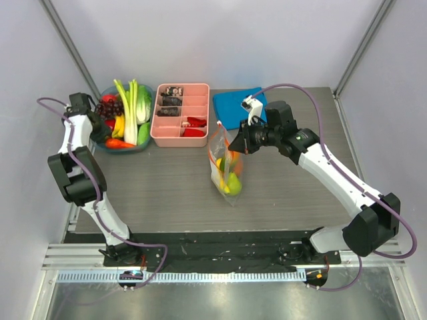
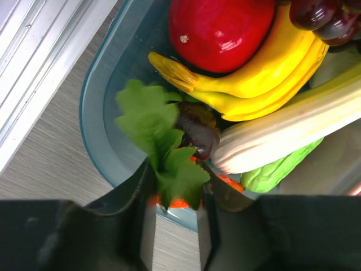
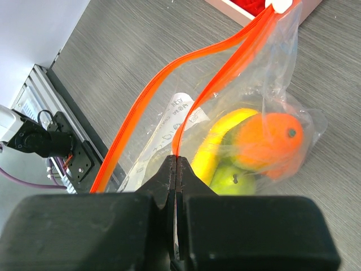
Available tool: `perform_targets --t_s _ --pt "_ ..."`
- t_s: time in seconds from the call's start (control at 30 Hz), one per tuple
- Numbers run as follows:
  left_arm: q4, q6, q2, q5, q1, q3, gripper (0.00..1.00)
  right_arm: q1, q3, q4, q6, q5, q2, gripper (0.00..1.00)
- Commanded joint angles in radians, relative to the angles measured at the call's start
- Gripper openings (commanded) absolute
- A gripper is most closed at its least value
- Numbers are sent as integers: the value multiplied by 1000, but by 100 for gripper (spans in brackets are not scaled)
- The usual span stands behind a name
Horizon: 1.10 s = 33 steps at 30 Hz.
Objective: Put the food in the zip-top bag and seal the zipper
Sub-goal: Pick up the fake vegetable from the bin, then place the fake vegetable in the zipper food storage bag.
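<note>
The zip-top bag (image 1: 227,175) stands upright mid-table, its mouth open. Inside it are a yellow banana (image 3: 225,127), an orange (image 3: 271,141) and a green pear (image 3: 231,178). My right gripper (image 3: 176,161) is shut on one side of the orange-red zipper (image 3: 225,62) and holds the bag up; it also shows in the top view (image 1: 232,143). The white slider (image 3: 279,5) sits at the strip's far end. My left gripper (image 2: 176,189) is at the near rim of the blue bowl (image 2: 96,113), shut on the green leafy top (image 2: 175,175) of an orange carrot.
The bowl (image 1: 133,151) at the back left holds a red fruit (image 2: 220,28), bananas (image 2: 271,73), grapes (image 2: 321,17) and a pale leafy vegetable (image 2: 293,130). A pink compartment tray (image 1: 180,137) and a folded blue cloth (image 1: 233,107) lie behind the bag.
</note>
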Motion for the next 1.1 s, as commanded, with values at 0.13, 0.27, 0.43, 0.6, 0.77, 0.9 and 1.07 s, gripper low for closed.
perform_targets --t_s 0.13,0.27,0.43,0.6,0.77,0.9,1.07 --pt "42 6 -224 10 -9 45 13 -5 40 8 -13 17 -8 1" --pt "49 52 -302 8 -44 94 0 -3 39 8 -15 11 -8 1" --pt "60 115 -367 71 -129 141 0 -3 40 8 -16 8 -5 1" --pt "121 230 -471 187 -273 128 0 -3 34 10 -15 9 -8 1" --pt "201 440 -581 341 -468 29 0 -3 26 10 -12 8 -19 1" --pt "296 581 -666 367 -618 -68 0 -5 13 8 -7 2 -34 1" --pt "318 670 -680 320 -802 -100 0 -6 -4 5 19 -9 -52 1"
